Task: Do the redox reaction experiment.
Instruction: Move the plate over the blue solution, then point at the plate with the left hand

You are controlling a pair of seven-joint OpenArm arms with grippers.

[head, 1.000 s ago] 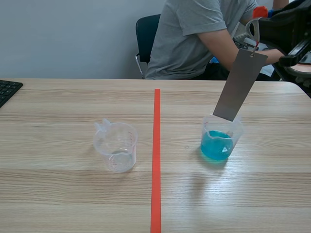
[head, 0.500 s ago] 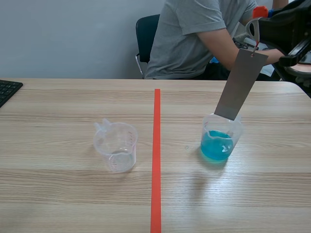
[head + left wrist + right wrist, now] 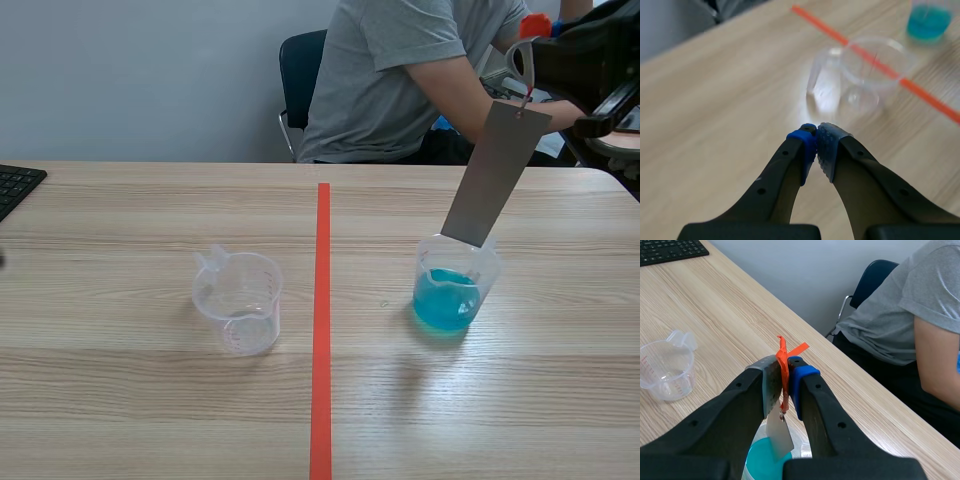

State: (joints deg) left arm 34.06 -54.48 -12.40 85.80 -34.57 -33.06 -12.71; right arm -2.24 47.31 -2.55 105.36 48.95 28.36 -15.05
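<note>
Scene view: on the surface [image 3: 150,400] an empty clear beaker [image 3: 238,300] stands at nine o'clock of the red tape line [image 3: 322,330], a blue-liquid beaker [image 3: 455,292] at three. Over it hangs a grey metal strip [image 3: 495,175], lower end at the rim, its orange tag [image 3: 785,357] pinched by the right fingers [image 3: 771,380]. Clenched on nothing, the left fingers [image 3: 802,145] point at the empty beaker.

Metal strip [image 3: 493,175] tilted, lower end at blue-liquid cup [image 3: 455,290] rim; empty cup [image 3: 240,300] lt of tape [image 3: 321,330].

Office, keyboard [image 3: 15,186] on wooden desk [image 3: 150,400], chair [image 3: 300,75] behind
</note>
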